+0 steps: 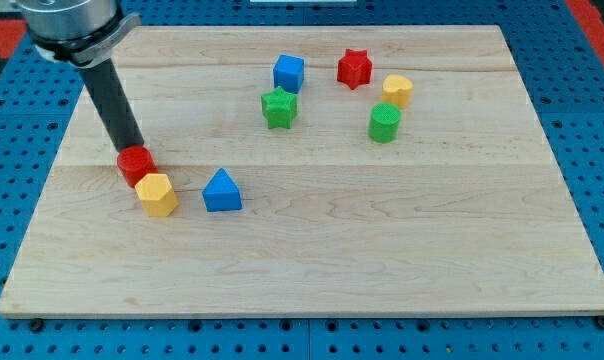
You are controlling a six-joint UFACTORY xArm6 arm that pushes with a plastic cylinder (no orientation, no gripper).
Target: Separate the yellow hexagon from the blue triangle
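Note:
The yellow hexagon (157, 194) lies at the board's left, touching a red cylinder (135, 163) just above and left of it. The blue triangle (222, 190) sits a short gap to the hexagon's right, apart from it. My tip (130, 148) is at the red cylinder's upper left edge, touching or nearly touching it, up and left of the hexagon. The dark rod slants up to the view's top left.
A blue cube (289, 72), green star (279, 107), red star (354, 68), yellow heart (398, 91) and green cylinder (384, 123) cluster near the top middle. The wooden board (382, 250) lies on a blue pegboard surface.

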